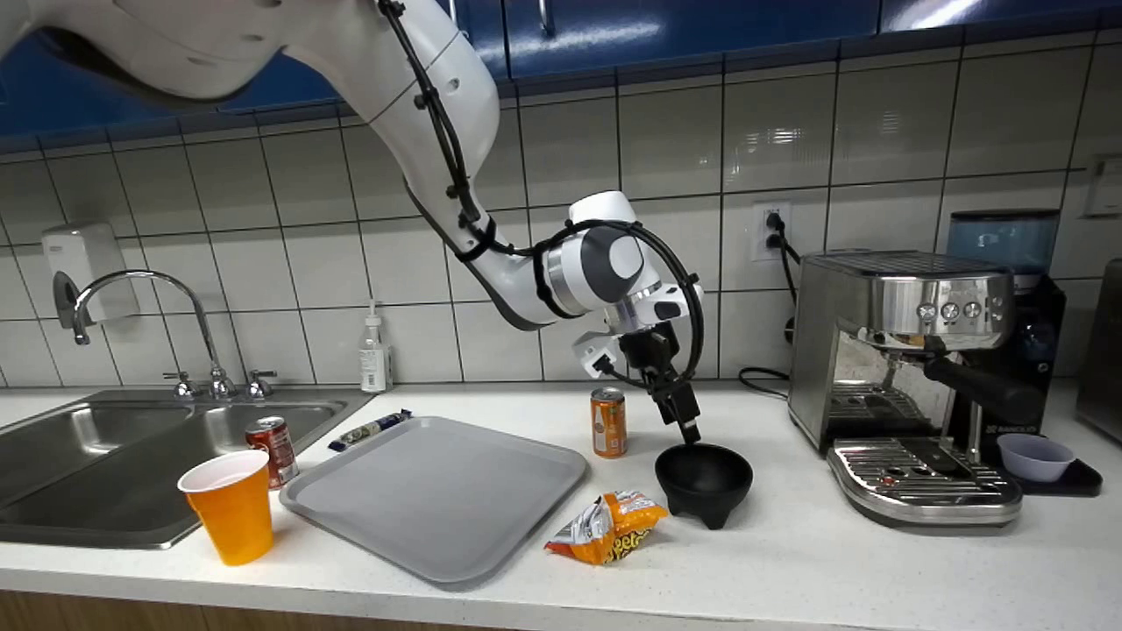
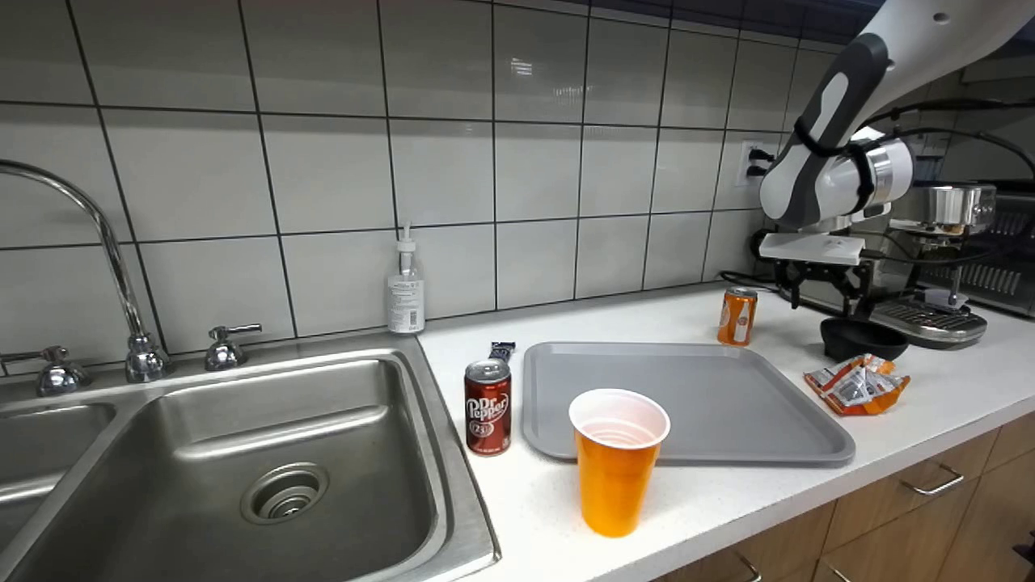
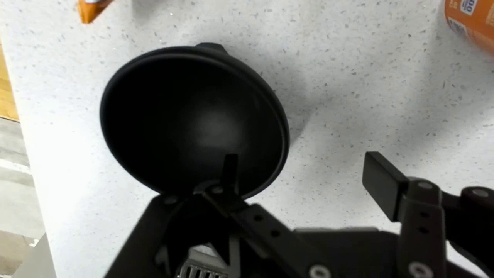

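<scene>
Black round bowl on stubby feet point(image 1: 704, 491), upright on speckled white desk point(image 1: 789, 570). At its rim, black two-fingered pincer point(image 3: 301, 168), jaws spread wide, gripping nothing. In wrist view, extends one finger point(image 3: 230, 172) over the bowl's hollow, its mate outside, above the desk. Cannot tell whether touching the rim. Just beside the bowl, apart from it: crumpled orange-and-silver snack bag point(image 1: 609, 528). Near the pincer: upright orange metal can point(image 1: 608, 423). On the bowl's other side, silver metal espresso machine point(image 1: 894, 386). Farther out, past bag and can: grey rectangular plastic tray point(image 1: 438, 499), flat on desk. Around it: dark blue wrapped bar point(image 1: 372, 429) just beside a corner; upright dark-red metal soda can point(image 2: 487, 408) near a short edge; upright orange plastic cup with white inside point(image 2: 618, 465), near too. Outermost: stainless-steel sink point(image 2: 461, 501), clear pump bottle point(image 2: 406, 303) at its back corner.
</scene>
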`<state>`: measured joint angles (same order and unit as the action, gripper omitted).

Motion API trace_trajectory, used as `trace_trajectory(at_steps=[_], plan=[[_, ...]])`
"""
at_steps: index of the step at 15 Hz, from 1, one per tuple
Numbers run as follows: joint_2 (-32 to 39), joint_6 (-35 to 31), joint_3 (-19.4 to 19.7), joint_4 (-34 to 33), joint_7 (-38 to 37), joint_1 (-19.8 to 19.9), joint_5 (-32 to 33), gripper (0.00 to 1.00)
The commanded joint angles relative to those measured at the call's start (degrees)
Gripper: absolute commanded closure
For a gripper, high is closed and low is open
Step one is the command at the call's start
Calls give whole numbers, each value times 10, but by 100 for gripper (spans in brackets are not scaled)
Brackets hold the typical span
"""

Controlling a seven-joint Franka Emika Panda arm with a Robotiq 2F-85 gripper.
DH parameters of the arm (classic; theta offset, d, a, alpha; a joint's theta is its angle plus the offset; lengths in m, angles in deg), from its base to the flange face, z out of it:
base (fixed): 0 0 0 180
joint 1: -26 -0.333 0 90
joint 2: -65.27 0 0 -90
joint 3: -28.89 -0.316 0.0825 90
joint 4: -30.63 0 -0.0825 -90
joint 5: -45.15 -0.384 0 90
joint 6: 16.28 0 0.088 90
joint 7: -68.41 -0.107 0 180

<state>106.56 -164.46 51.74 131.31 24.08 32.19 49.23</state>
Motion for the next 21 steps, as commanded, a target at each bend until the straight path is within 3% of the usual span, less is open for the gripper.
trace_trajectory(at_steps=[1,14,21], plan=[[-20,13,-2,0,12,-5,-4,0],[-59,0,-2,17,6,-54,16,0],[-50,2,-21,7,18,-55,6,0]])
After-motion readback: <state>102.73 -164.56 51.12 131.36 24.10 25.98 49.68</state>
